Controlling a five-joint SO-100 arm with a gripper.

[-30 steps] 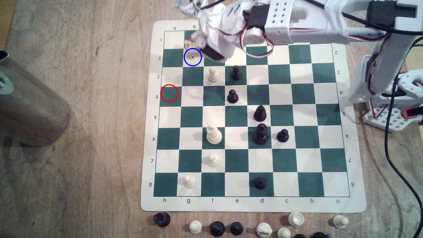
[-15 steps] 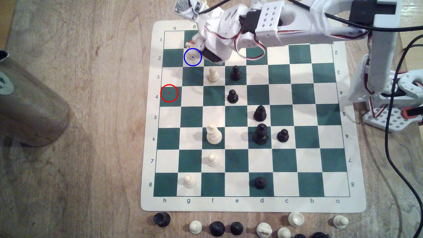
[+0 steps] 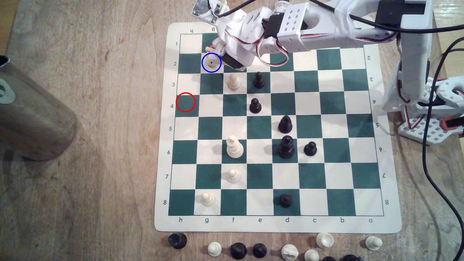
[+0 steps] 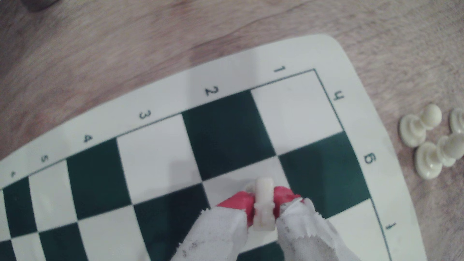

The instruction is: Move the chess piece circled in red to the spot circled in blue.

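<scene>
Over the last second we have lowered the white knight, pinched between the gripper pads, onto the blue-circled cream square at the board's far left; release looks next.

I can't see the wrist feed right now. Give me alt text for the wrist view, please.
The red-tipped, cloth-wrapped gripper is shut on the cream-white knight-like chess piece, holding it over a cream square in the g file, row 2, of the green-and-cream roll-up chessboard. Whether its base touches the square is unclear. Several cream pawns lie on the wooden table beyond the board's corner.
</scene>
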